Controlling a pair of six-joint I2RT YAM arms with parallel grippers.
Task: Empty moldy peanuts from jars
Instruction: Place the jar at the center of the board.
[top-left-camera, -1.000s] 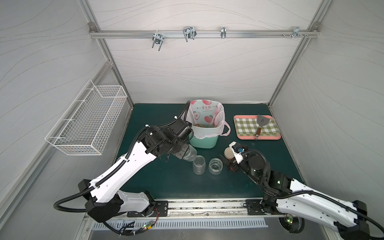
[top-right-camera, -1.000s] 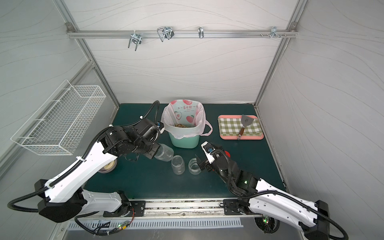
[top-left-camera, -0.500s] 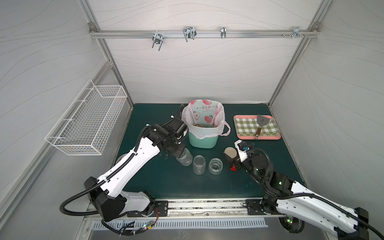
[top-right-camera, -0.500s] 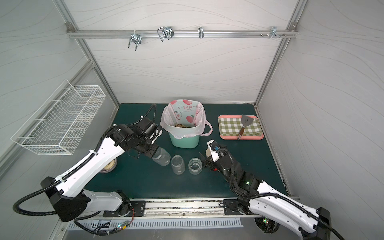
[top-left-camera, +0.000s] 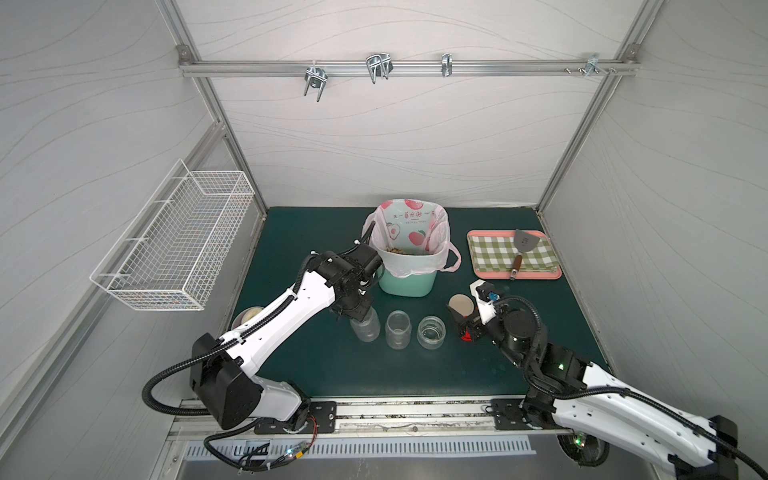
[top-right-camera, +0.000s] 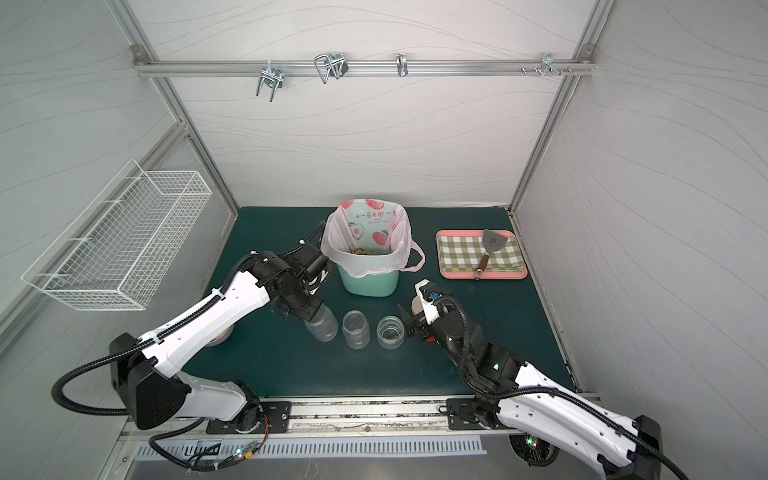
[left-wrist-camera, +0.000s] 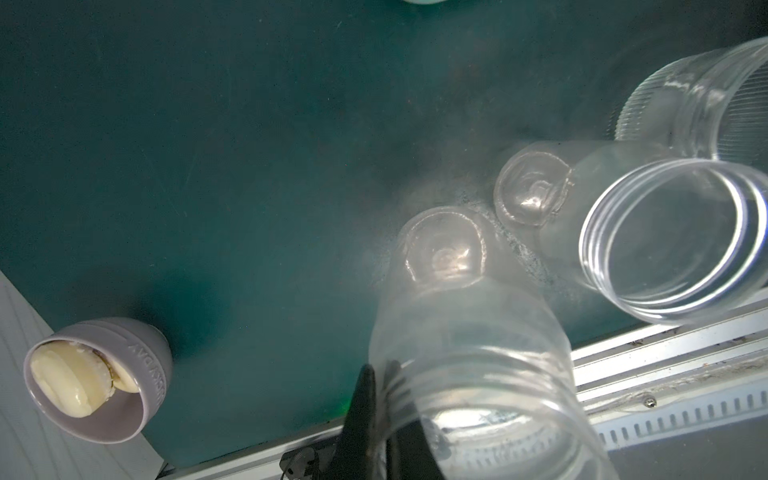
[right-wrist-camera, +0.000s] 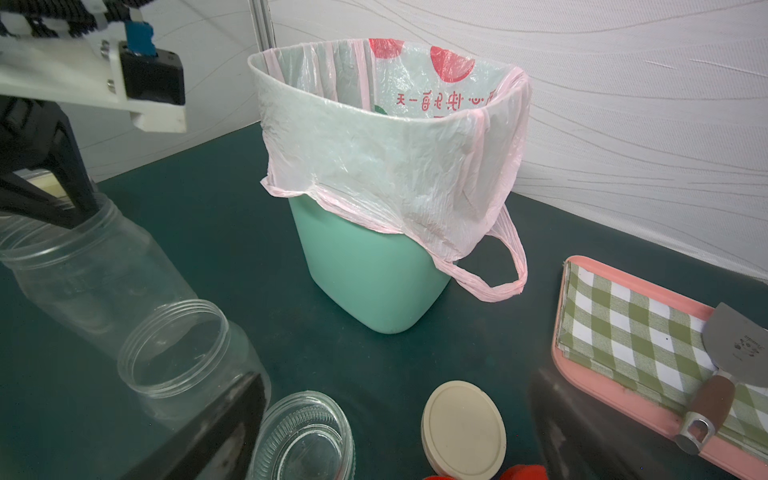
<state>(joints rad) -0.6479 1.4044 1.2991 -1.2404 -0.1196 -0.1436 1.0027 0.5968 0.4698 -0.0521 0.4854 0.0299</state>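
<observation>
Nearest the front edge of the table (top-left-camera: 316, 370), about midway across, runs a row of three clear vessels, all lidless and empty: the left jar (top-left-camera: 367, 329), the middle jar (top-left-camera: 398, 331) and the short jar (top-left-camera: 431, 331), each just beside the next. The left jar leans with its mouth tipped toward the left edge. The left gripper (top-left-camera: 360, 316) is closed on its rim, and a black finger (left-wrist-camera: 362, 409) shows against the wall at the threads. Whether its base touches the table cannot be told. The other two stand upright. Just right of the short jar, the right gripper (top-left-camera: 460, 322) hangs low with its jaws spread wide, gripping nothing. The beige lid (right-wrist-camera: 463, 428) lies flat on the table in the gap between them, and a red lid (top-left-camera: 467, 336) shows under the gripper. Near the left edge, level with the row, sits a grey bowl (left-wrist-camera: 151, 365) with pale round pieces inside. Farther back at mid-table stands the bin (top-left-camera: 405, 286), lined with a pink bag (top-left-camera: 409, 224); the peanuts (top-left-camera: 400, 250) lie heaped at its bottom. Toward the back right corner a pink tray (top-left-camera: 515, 275) carries a green checked cloth (top-left-camera: 490, 254) with a spatula (top-left-camera: 524, 246) on top. A wire basket (top-left-camera: 174, 241) hangs on the left wall.
</observation>
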